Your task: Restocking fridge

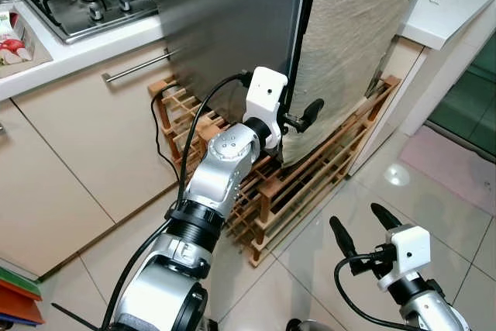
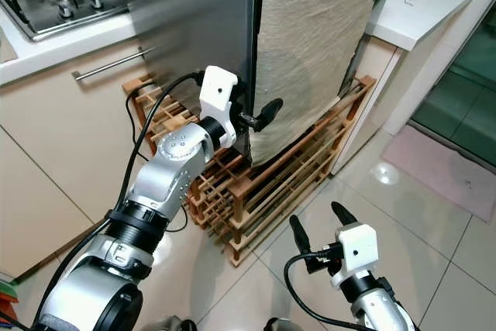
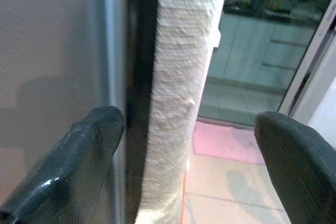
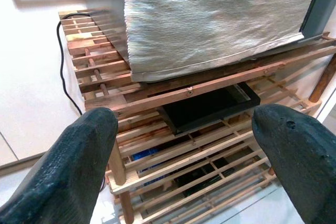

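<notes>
Reaching left gripper (image 1: 298, 118), fingers spread, to fridge door (image 1: 225, 29) edge. Holding right gripper (image 1: 364, 230) open, near-right, empty. Opening step; next, probably hooking and pulling.

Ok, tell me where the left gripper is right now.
In the left eye view, the left gripper is raised at the fridge door edge, fingers open beside the cloth cover, above the wooden rack.
</notes>
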`<state>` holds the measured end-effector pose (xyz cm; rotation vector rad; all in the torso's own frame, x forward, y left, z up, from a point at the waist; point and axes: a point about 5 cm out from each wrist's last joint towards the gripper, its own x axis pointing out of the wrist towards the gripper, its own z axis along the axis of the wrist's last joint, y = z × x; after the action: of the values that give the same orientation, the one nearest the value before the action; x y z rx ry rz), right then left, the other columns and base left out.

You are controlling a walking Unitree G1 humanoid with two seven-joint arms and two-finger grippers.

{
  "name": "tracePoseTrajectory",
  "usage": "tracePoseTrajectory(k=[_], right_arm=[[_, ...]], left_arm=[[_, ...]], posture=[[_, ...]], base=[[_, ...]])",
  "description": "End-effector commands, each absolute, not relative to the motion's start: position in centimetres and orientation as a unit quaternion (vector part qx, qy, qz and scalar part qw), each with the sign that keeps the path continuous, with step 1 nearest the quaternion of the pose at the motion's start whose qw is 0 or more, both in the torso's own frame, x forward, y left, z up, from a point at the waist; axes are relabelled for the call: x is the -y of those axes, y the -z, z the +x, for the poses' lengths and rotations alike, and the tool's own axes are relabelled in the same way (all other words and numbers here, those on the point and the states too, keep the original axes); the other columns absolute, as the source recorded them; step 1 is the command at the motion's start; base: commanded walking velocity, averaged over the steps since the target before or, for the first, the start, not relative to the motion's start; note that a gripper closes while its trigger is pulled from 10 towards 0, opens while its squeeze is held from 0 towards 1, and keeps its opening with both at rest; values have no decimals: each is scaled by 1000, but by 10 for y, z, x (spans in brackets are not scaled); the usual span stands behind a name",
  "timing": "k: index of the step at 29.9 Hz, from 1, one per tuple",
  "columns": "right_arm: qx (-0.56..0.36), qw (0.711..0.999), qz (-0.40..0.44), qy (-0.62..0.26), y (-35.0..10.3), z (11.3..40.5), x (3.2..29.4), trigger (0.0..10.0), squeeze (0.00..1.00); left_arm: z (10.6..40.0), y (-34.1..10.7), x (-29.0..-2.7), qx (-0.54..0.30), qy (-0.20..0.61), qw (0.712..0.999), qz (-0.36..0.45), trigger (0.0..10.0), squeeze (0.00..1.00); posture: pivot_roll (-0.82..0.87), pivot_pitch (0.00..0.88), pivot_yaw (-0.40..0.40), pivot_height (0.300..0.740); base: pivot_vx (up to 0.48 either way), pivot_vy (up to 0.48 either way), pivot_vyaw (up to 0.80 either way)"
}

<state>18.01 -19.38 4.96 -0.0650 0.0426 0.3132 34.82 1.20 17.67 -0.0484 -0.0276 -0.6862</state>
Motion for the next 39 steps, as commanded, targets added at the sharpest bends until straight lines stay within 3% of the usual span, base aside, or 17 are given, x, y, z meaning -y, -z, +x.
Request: tracePoseTrajectory(k=[1,14,25,28,31,32,34,39], right_arm=[[-21,987,-35,-153,-51,180,196,10000,0],[-19,987,-34,-157,-51,179,195,10000,0],[-22,987,-33,-154,-49,181,195,10000,0],[-22,987,-33,-153,-50,181,195,10000,0],[-22,988,-33,-152,-50,181,195,10000,0],[-21,988,-33,-151,-50,182,195,10000,0],[-21,988,-33,-151,-50,182,195,10000,0],[-19,989,-32,-144,-50,182,195,10000,0]], left_arm=[[347,-176,0,9,346,938,-14,10000,0],[334,-172,35,-11,405,913,-46,10000,0],[304,-220,52,49,568,810,-137,10000,0],[299,-226,51,56,585,797,-139,10000,0],[300,-227,49,56,584,798,-136,10000,0],[307,-222,42,58,556,822,-106,10000,0],[309,-220,39,59,544,832,-95,10000,0],[330,-215,9,78,419,903,-51,10000,0]], posture=[[-46,52,2,740],[-49,53,5,740],[-49,57,11,740],[-48,57,11,740],[-48,57,11,740],[-46,61,10,740],[-46,61,10,740],[-37,64,11,740]], base=[[0,0,0],[0,0,0],[0,0,0],[0,0,0],[0,0,0],[0,0,0],[0,0,0],[0,0,0]])
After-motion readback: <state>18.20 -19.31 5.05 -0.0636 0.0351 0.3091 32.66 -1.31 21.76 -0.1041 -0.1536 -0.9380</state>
